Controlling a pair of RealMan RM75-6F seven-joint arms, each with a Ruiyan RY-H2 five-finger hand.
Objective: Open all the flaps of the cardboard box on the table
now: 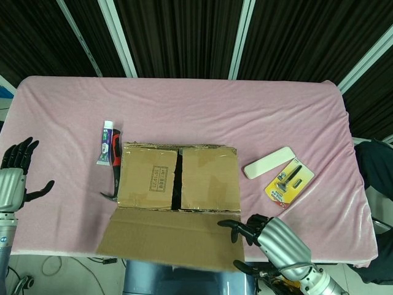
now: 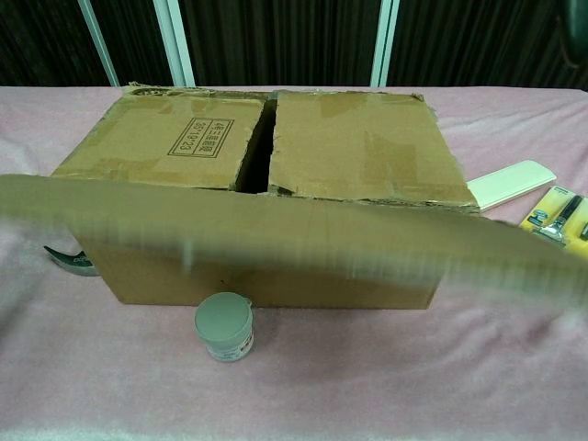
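Brown corrugated cardboard box (image 1: pixel 178 178) stood near the middle of the pink-clothed surface (image 1: pixel 184 110), its long axis running left to right. The near flap (image 1: pixel 172 236) was folded out toward the near edge and appeared blurred in the chest view. Two top flaps, the left flap (image 1: pixel 149 178) and the right flap (image 1: pixel 209 179), lay closed over the box, meeting at a dark seam that ran near to far. The right hand (image 1: pixel 267 236) sat at the near right corner of the opened flap, its fingers apart and holding nothing visible; whether its fingertips touched the cardboard could not be told. The left hand (image 1: pixel 15 178) hovered well apart at the far left edge, fingers spread and empty. The right hand was judged nearer to the closed flaps, which lay up and to its left. A small white-lidded jar (image 2: pixel 223 326) stood just beside the box's near wall.
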